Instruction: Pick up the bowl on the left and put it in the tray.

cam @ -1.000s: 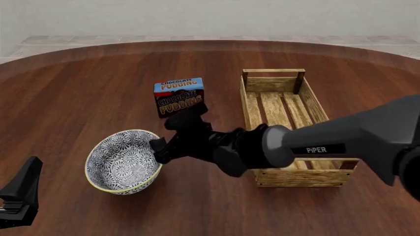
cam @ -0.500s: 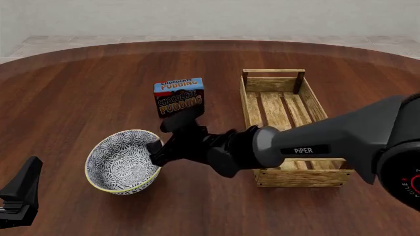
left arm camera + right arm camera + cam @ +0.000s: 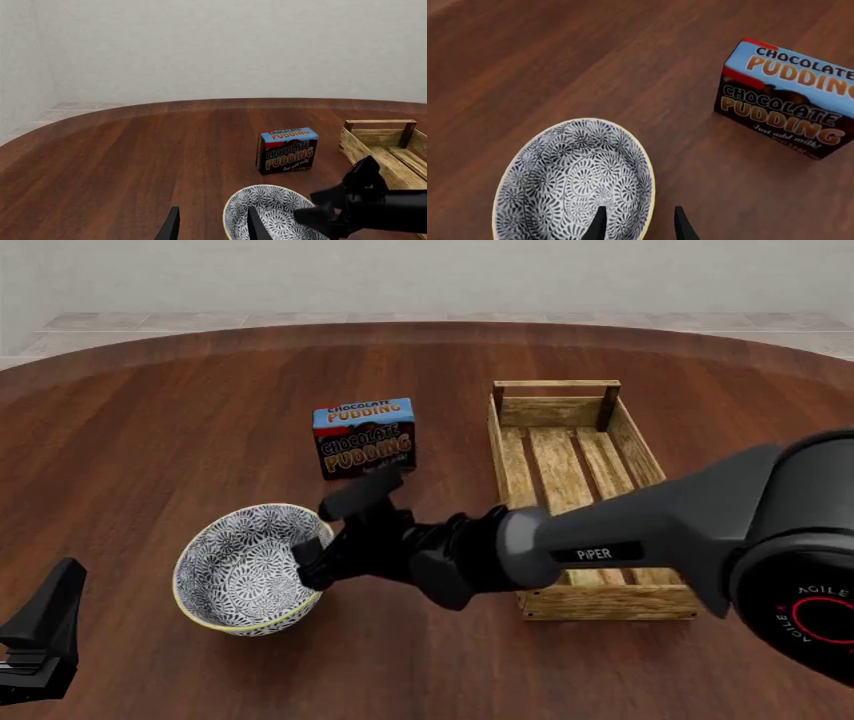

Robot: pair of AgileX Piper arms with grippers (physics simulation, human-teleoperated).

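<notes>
Front view: the bowl [image 3: 250, 568] stands upright on the dark wooden table [image 3: 160, 430], mouth up, at the near left. Being round, it has no long axis; its rim looks tipped a little toward the camera side. The tray [image 3: 587, 495] lies well apart to the bowl's right, its long axis running away from the arms, its raised end bars at the near and far ends. A chocolate pudding box [image 3: 364, 436] stands upright beyond the bowl, between bowl and tray, touching neither.

The right gripper [image 3: 330, 537] reaches across from the right and sits at the bowl's right-hand rim. In the right wrist view, its two fingers are parted by a modest gap, with the yellowish rim of the bowl [image 3: 575, 185] passing between them: one fingertip [image 3: 598, 225] over the patterned inside, the other outside the wall. Whether the pads touch the wall cannot be told; the bowl rests on the table, not lifted.

The left gripper [image 3: 210, 227] hangs at the near left edge, apart from the bowl, fingers parted and holding nothing.
</notes>
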